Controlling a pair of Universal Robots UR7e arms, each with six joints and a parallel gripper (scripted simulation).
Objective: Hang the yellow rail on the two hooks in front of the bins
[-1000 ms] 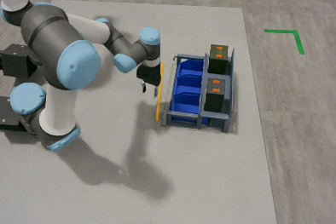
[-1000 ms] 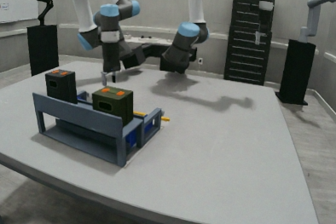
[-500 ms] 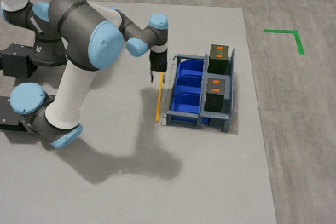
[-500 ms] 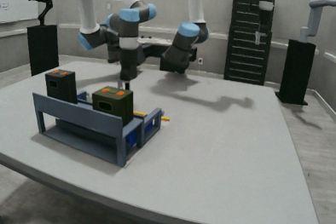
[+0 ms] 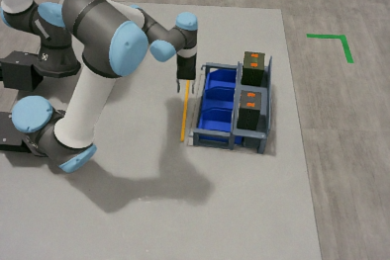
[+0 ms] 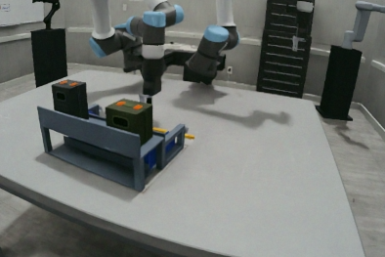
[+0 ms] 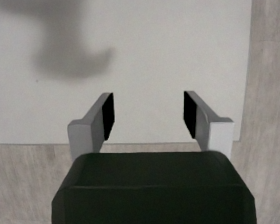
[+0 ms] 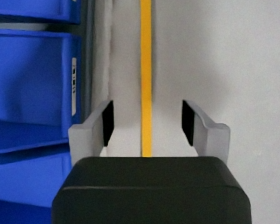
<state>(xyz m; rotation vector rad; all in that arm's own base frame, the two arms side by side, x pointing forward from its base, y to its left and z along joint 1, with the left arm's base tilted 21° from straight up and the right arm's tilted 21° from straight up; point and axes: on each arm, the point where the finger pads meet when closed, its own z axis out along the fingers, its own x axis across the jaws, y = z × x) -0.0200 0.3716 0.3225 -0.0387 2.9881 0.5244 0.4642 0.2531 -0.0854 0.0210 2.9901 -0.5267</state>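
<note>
Lighting's pretty soft and even, kinda greyish, nothing blown out. Top view has a big blurry-edged arm shadow on the bench (image 5: 148, 234) (image 6: 254, 173), below the right end effector (image 5: 185, 86) (image 8: 147, 114). Right wrist cam gets a faint shade patch just beyond the fingertips, left wrist cam a darker one. Everything's slightly fuzzy, fine detail smeared, can't see any glare on the bench though.

The open tool (image 5: 185, 87) hovers above the yellow rail (image 5: 184, 118).
</note>
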